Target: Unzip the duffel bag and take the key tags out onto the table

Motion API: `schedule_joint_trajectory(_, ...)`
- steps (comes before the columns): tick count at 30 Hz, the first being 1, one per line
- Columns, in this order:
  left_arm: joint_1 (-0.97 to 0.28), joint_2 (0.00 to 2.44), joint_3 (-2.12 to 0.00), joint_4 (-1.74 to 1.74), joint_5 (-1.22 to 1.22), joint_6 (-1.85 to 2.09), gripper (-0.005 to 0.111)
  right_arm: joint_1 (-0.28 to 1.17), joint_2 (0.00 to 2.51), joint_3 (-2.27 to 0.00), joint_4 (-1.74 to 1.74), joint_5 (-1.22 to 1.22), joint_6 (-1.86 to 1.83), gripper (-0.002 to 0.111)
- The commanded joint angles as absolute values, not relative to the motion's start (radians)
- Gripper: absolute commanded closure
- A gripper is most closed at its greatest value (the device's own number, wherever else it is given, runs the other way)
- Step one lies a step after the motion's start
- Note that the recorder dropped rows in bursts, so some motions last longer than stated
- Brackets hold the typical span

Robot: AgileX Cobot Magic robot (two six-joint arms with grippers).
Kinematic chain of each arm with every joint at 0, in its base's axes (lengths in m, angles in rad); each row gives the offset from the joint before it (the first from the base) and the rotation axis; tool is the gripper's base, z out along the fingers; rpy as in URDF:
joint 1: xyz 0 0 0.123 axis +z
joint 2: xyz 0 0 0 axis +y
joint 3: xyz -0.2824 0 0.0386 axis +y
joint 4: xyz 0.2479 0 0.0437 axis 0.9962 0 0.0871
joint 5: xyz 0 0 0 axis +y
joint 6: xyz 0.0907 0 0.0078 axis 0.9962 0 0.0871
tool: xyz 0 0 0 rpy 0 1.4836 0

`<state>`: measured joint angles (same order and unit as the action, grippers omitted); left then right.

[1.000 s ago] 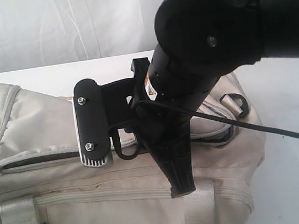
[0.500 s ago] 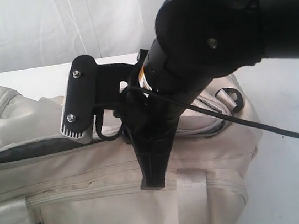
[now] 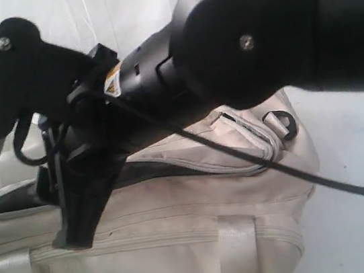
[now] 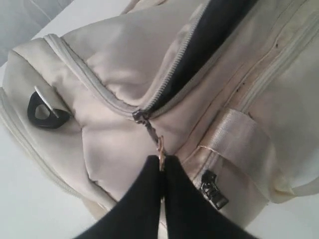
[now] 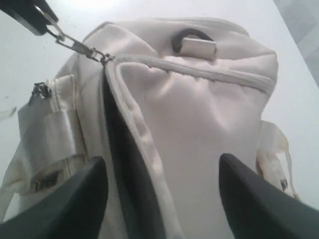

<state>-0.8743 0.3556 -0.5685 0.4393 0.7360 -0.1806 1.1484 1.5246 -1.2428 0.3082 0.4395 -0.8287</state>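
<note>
The right arm is closest to the outside camera, a black bulk that crosses the upper picture from the right. It carries a small yellow and white sticker, whose print is too small to read. In the right wrist picture a webbing strap on the side of the bag bears a dark printed patch, blurred beyond reading.

The right tool hangs over the bag with its two fingers spread wide, one on each side of the parted zip. Nothing is gripped between them, and whether they touch the cloth cannot be told.

The left tool has its fingers pressed together, pinching the metal zip pull at the bag's end. The pull runs in a straight line up to the slider, which sits near a black D-ring. Beyond the slider the zip lies open along the top and shows a dark lining. What lies inside cannot be made out. A second slider sits on a lower zip, just beside a strap.

The cream bag lies on the white worktop and fills the lower part of the outside picture. A thin black cable from the arm trails across the bag's top and off to the right. Behind everything hangs a white curtain in soft folds.
</note>
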Motion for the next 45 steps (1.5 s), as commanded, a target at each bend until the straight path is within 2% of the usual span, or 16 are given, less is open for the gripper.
schedule_joint_trajectory(1,-0.880,0.350,-0.577,0.496,0.725,-0.176,0.107,1.217,1.600,-1.244,0.321,0.286,-0.852,0.048)
schedule_joint_trajectory(5,-0.880,0.350,-0.577,0.502,0.721,-0.176,0.107,1.277,1.673,-1.244,0.315,0.188,-0.861,0.052)
schedule_joint_trajectory(10,-0.880,0.350,-0.577,0.587,0.662,-0.184,0.107,1.286,1.705,-1.244,0.317,0.103,-0.859,0.097)
schedule_joint_trajectory(12,-0.880,0.350,-0.577,0.611,0.665,-0.187,0.107,1.286,1.705,-1.244,0.317,0.108,-0.855,0.108)
schedule_joint_trajectory(22,-0.880,0.388,-0.496,0.915,0.641,-0.453,0.107,1.287,1.686,-1.244,0.317,0.148,-0.849,0.108)
schedule_joint_trajectory(31,-0.880,0.536,-0.467,1.267,0.604,-0.798,0.107,1.287,1.664,-1.244,0.317,0.279,-0.849,0.108)
schedule_joint_trajectory(37,-0.880,0.642,-0.467,1.450,0.677,-0.959,0.107,1.305,1.637,-1.244,0.317,0.342,-0.853,0.108)
schedule_joint_trajectory(45,-0.868,0.725,-0.467,1.539,0.789,-0.972,0.107,1.307,1.598,-1.244,0.312,0.357,-0.853,0.108)
